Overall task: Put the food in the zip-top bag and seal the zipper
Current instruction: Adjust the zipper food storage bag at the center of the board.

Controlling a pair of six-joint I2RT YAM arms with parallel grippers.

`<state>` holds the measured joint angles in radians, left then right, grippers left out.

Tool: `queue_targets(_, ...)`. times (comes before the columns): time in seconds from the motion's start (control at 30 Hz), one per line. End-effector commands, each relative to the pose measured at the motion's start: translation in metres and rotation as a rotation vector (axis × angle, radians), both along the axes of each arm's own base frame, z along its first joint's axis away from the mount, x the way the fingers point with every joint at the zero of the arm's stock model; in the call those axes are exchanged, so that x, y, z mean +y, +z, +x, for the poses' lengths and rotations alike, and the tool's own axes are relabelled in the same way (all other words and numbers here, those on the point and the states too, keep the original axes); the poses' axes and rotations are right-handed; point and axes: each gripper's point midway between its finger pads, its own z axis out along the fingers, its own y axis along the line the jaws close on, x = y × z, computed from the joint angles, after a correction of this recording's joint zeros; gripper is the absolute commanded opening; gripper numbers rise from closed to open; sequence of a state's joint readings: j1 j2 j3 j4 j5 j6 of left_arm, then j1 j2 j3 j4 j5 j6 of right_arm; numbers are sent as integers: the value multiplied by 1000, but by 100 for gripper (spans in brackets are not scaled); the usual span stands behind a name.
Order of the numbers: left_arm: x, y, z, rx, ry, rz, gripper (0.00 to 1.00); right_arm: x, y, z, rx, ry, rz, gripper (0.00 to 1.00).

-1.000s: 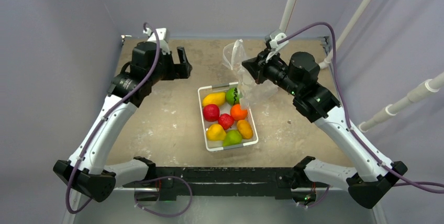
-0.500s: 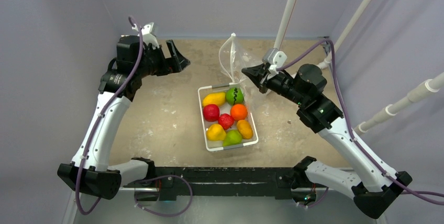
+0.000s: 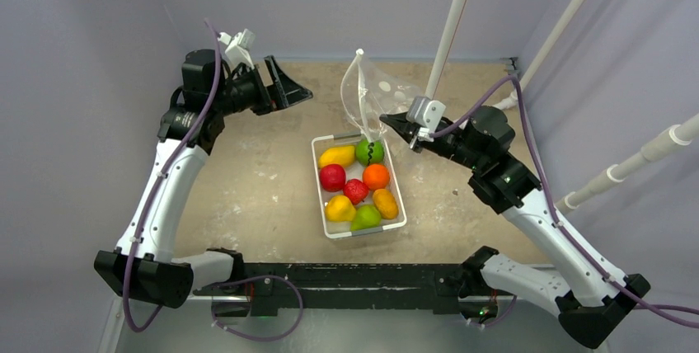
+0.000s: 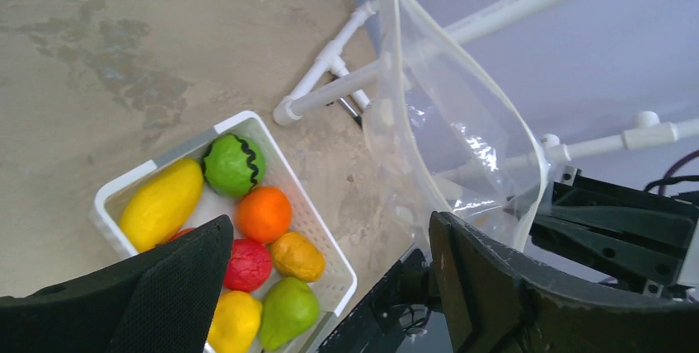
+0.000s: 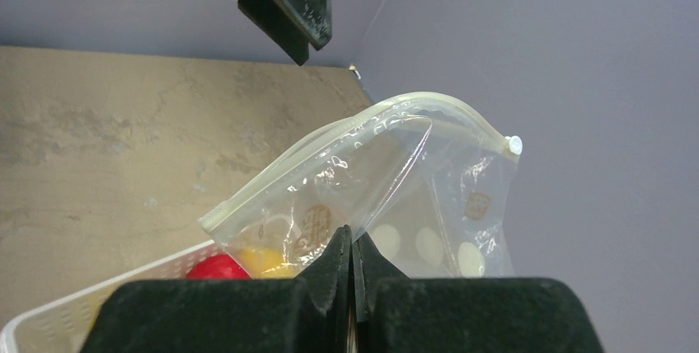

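The food [image 3: 356, 188], several glossy toy fruits in yellow, green, red and orange, lies in a white tray [image 3: 399, 200]; it also shows in the left wrist view [image 4: 264, 213]. My right gripper [image 3: 389, 124] is shut on the clear zip-top bag [image 3: 371, 93] and holds it in the air above the tray's far end. In the right wrist view the pads [image 5: 336, 256] pinch the bag [image 5: 379, 196] below its zipper [image 5: 330, 143]. My left gripper [image 3: 284, 85] is open and empty, raised to the left of the bag; the bag's mouth [image 4: 462, 122] gapes before it.
White pipes [image 3: 452, 19] rise behind the bag and at the right [image 3: 635, 163]. A purple wall encloses the tan table [image 3: 247, 180]. The black base bar [image 3: 346, 275] runs along the near edge.
My right gripper has turned the bag, so it now hangs open above the tray's far end. My left gripper has risen and turned toward the bag.
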<state>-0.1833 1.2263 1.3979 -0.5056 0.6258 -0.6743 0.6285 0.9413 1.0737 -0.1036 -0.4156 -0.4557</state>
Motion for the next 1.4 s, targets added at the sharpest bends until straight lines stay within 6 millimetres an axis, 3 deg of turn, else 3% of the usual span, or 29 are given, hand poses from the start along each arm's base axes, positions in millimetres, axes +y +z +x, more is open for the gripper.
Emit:
queue_targets(0.0,-13,27,-13,-28,-78,-131,87,4,11,-11,-94,55,-8,0)
queue_targets(0.23,-24,19,-18,31,-112,-193,85,16,11,-16,-128,105,-17,0)
queue_targets(0.43,-37,25,-21,25,-127,-208,83,26,11,-17,-137,106,-26,0)
queue_targets(0.63,-47,11,-21,59,-121,-184,80,32,17,-20,-144,113,-19,0)
queue_targets(0.97,-60,-26,-18,127,-90,-86,68,38,19,-21,-145,105,1,0)
queue_targets(1.37,-57,-41,-11,139,-53,-62,47,41,11,-18,-128,73,15,0)
